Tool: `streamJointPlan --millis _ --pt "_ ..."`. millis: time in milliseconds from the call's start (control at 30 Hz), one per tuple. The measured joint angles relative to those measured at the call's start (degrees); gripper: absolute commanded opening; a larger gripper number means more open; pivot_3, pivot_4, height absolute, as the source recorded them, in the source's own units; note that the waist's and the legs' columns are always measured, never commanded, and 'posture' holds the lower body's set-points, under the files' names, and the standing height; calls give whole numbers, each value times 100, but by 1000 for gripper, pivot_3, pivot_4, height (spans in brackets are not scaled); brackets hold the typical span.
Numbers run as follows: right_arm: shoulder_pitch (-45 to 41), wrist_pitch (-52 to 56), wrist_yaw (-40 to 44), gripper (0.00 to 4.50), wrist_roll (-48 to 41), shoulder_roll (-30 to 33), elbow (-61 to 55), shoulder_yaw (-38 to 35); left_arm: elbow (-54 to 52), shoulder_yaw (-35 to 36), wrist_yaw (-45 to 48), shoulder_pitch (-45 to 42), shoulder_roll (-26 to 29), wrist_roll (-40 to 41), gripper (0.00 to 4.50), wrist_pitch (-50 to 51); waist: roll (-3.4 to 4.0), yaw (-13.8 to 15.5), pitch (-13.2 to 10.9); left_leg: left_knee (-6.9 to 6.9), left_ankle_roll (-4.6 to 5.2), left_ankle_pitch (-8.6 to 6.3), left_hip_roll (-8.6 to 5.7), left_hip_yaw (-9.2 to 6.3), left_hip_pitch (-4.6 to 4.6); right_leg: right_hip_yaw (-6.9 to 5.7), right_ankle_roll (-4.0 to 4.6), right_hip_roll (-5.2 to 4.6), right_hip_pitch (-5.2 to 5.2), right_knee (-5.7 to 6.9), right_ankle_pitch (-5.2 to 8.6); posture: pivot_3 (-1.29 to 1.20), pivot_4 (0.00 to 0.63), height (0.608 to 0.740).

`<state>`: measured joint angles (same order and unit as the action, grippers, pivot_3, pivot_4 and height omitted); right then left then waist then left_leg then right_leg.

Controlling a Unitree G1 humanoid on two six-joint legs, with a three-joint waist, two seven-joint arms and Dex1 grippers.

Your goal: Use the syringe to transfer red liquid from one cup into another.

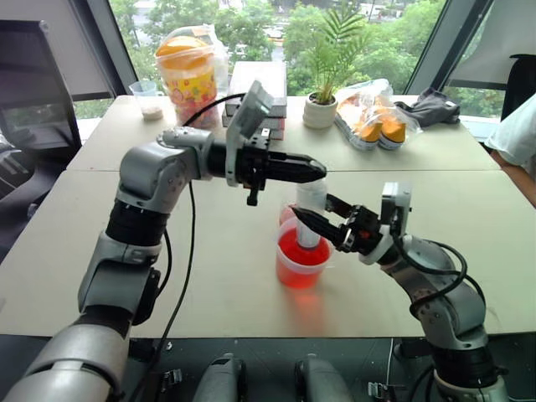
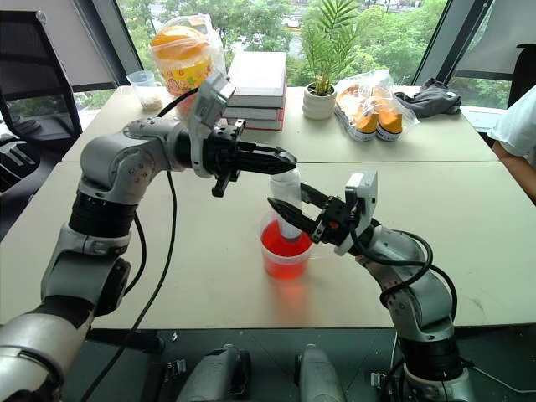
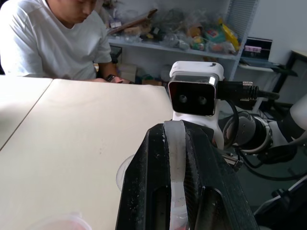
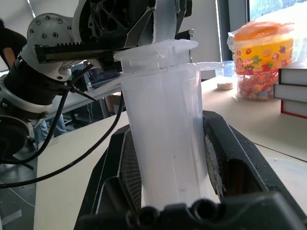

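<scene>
— How many things do you see?
— One syringe [image 2: 287,198], one wide cup [image 2: 285,251] of red liquid [image 2: 283,243], two grippers.
— What does the syringe look like?
— Clear and thick. It stands almost straight up, tip down in the cup.
— Who holds it?
— The right gripper [image 2: 289,212] squeezes its barrel. The left gripper [image 2: 280,159] pinches its top.

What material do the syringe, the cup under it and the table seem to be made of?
The syringe: frosted, see-through plastic, probably; its barrel is milky and moulded. The cup: clear thin plastic, since the red liquid shows through its wall. The table: matt beige top, likely laminate; it shows no grain.
</scene>
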<state>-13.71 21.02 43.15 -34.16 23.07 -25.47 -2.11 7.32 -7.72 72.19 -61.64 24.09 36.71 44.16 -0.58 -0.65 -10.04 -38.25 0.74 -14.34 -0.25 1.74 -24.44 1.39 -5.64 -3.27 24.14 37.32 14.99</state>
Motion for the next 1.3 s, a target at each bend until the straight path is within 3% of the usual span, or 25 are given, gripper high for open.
streamJointPlan --millis 833,933,1133,1167,1300 --pt "-76 182 -4 1434 -100 55 114 -16 723 -43 341 -435 41 -121 24 -518 0 -2 0 0 0 0 0 0 -1 0 0 1 0 0 0 0 150 740" --pt "-102 252 -4 1434 -114 74 114 -14 725 -19 310 -434 93 -134 1167 -521 0 -3 0 0 0 0 0 0 -1 0 0 1 0 0 0 0 150 740" --pt "-275 499 -15 1434 -338 180 -5 -6 727 203 157 -424 266 -242 4275 -597 0 -5 0 0 0 0 0 0 0 0 0 1 1 1 0 0 150 740" --pt "-336 522 -36 1434 -399 189 -73 -44 723 214 167 -392 279 -247 4462 -637 0 -5 0 0 0 0 0 0 0 0 0 0 1 1 0 0 150 740" --pt "-420 758 -211 1434 -628 284 -174 -147 713 364 304 -231 451 -239 4462 -733 0 -3 0 0 0 0 1 -1 -1 -1 0 -1 2 1 0 0 150 740"
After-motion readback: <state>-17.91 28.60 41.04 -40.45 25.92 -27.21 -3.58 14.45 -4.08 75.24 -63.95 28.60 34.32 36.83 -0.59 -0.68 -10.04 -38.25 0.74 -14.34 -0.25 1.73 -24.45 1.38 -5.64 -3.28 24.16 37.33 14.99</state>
